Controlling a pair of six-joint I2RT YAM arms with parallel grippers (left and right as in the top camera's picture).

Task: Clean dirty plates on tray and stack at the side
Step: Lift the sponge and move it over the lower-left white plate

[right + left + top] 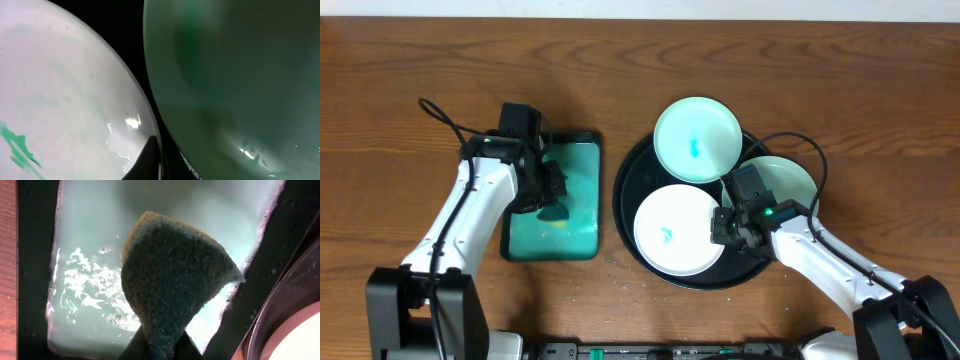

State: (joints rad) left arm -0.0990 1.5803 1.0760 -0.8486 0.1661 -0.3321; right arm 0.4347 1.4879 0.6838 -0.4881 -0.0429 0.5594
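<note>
The black tray (pixel 623 190) holds three plates. A mint plate (pixel 696 138) with a teal smear leans on the tray's far rim. A white plate (pixel 675 232) with a teal smear lies at the front. Another mint plate (pixel 788 178) lies at the right, partly under my right arm. My right gripper (pixel 723 222) is shut on the white plate's right rim (pixel 75 90), with one finger on top of it (pixel 167 162). My left gripper (pixel 546 188) is shut on a dark sponge (pixel 175 280) and holds it over the teal container (pixel 576 170).
The teal container has a black rim (pixel 35 270) and foamy liquid inside, and sits left of the tray. The tray's edge (pixel 280 305) shows close to the container in the left wrist view. Bare wooden table (pixel 400 60) lies around both.
</note>
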